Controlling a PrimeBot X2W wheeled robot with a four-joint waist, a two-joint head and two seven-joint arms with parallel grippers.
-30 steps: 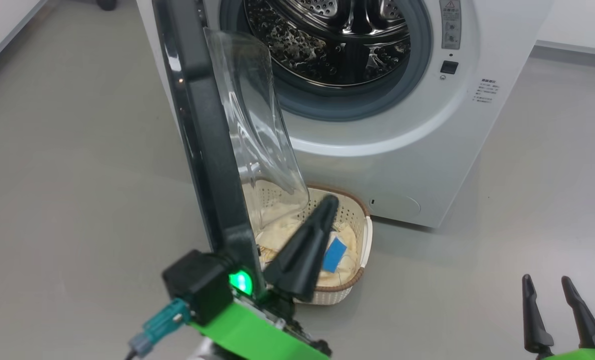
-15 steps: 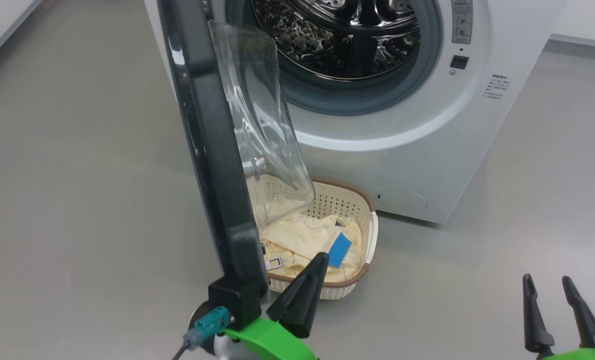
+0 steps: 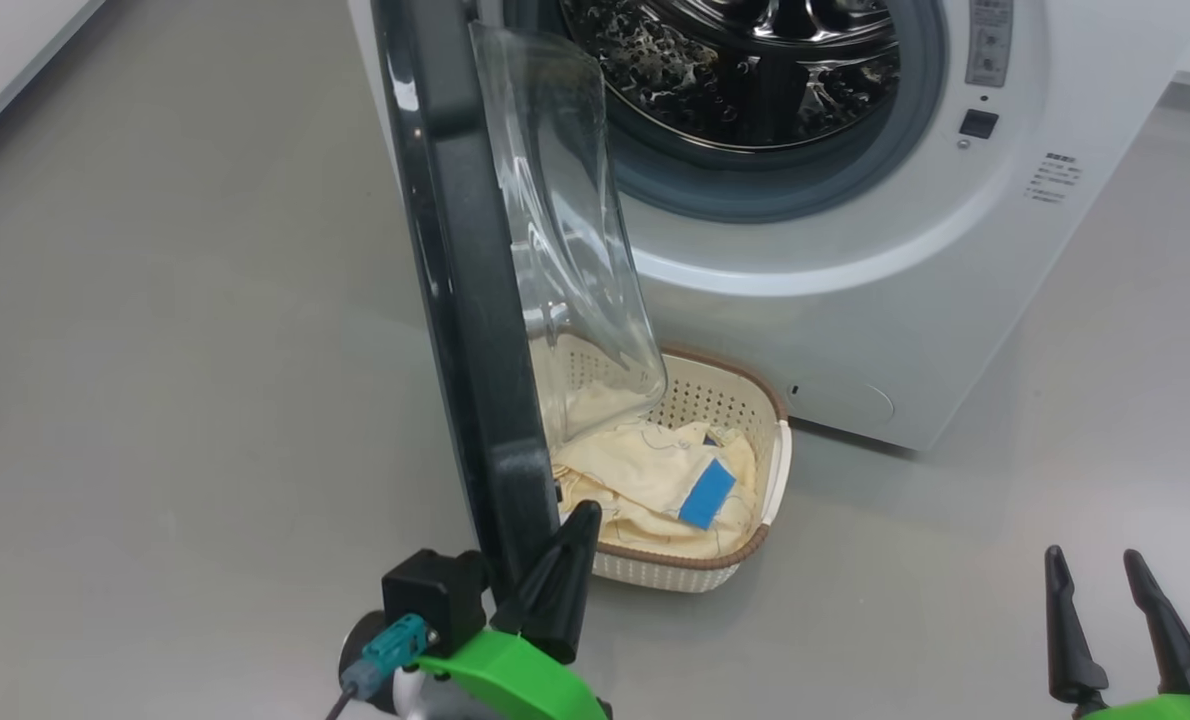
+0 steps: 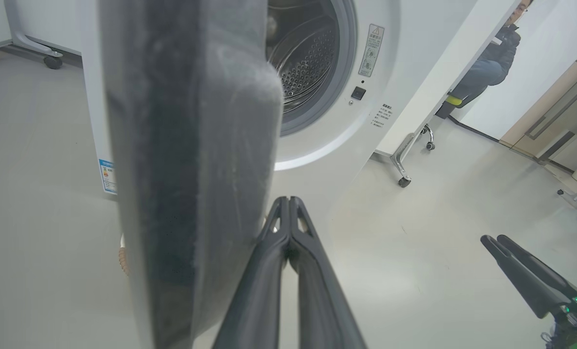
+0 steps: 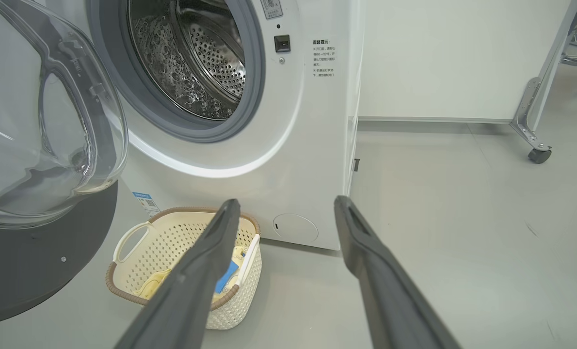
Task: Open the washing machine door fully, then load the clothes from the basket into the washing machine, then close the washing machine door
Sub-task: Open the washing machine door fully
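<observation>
I am looking down on a plain grey floor (image 3: 155, 350) that is running bare along the left, with a white panel (image 3: 15, 40) edging the far left corner. Just right of it the washing machine door (image 3: 465, 300) is standing swung out toward me, edge-on, its glass bowl (image 3: 575, 250) bulging to the right; I am judging the opening step nearly or wholly done. The left gripper (image 3: 582, 518), fingers pressed together and holding nothing, is sitting just beside the door's near edge on its inner side; whether it is touching I cannot tell. Right of that the basket (image 3: 777, 470) is resting on the floor just in front of the washing machine (image 3: 855, 300), partly under the door, and the clothes (image 3: 635, 480) are lying in it, so loading and closing are both waiting. The drum (image 3: 755, 60) is looking empty. At the near right the right gripper (image 3: 1093, 558) is hanging spread wide, empty, well apart from everything.
</observation>
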